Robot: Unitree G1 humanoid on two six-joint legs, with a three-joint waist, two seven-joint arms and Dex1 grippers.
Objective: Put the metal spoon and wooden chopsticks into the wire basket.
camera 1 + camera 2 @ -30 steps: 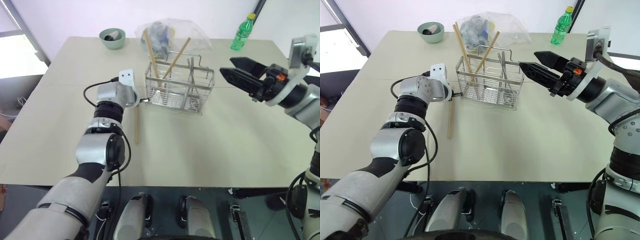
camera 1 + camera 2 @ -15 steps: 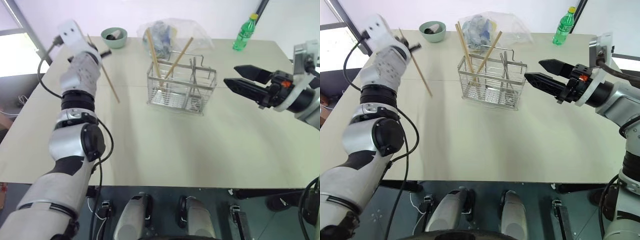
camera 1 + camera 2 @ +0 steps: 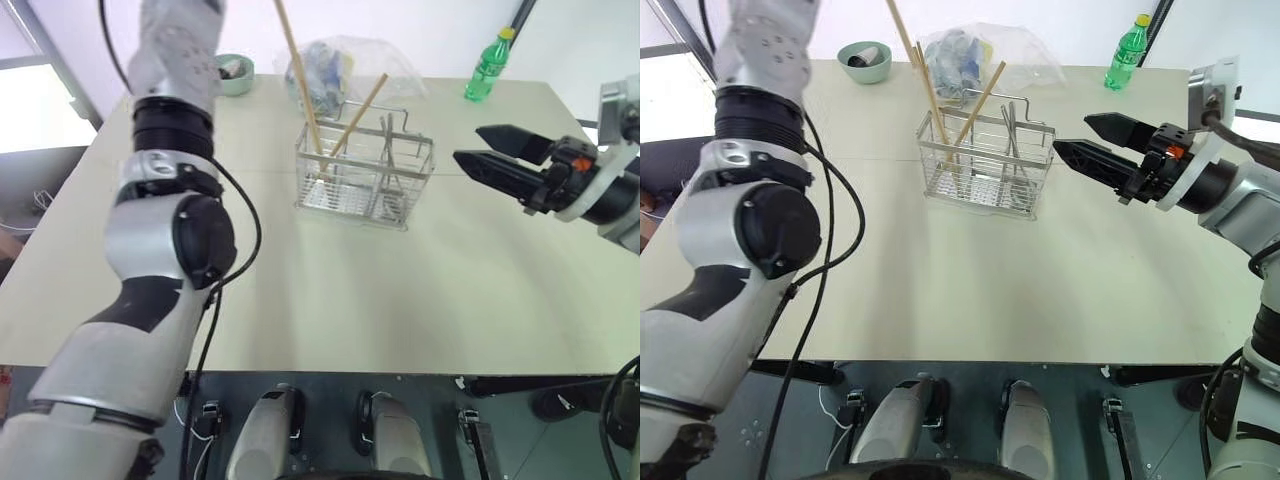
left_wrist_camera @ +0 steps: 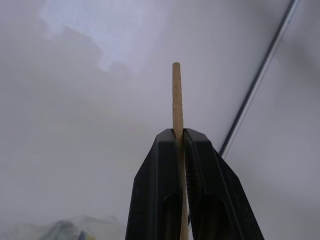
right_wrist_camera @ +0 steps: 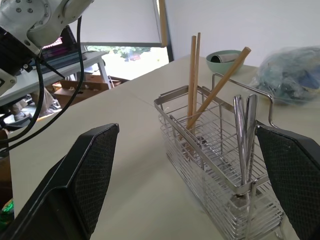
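The left hand (image 4: 178,145) is clamping a wooden chopstick (image 4: 176,100) between its two black fingers (image 4: 160,190), fingers pressed tight on either side of the stick, whose blunt tip is poking out past them. In the head views that stick (image 3: 292,45) is slanting down from the top edge, above the wire basket (image 3: 365,178), with the left arm reaching up and out of frame.

The basket is sitting on the pale desk (image 3: 400,290), roughly in the middle. Inside it, wooden chopsticks (image 5: 194,75) are already leaning in the compartment nearer the left arm, one of them tilting across toward the other end. In another compartment, metal handles (image 5: 244,130) are standing upright; whether one is the spoon is hard to tell.

The right hand (image 3: 495,150) is hovering beside the basket's right end, apart from it, its two black fingers (image 5: 85,180) spread wide and gripping nothing, pointing toward the basket.

Behind the basket a crumpled plastic bag (image 3: 345,65) is lying on the desk. A small green bowl (image 3: 864,62) is sitting near the far left corner, and a green bottle (image 3: 486,65) is standing near the far right edge.
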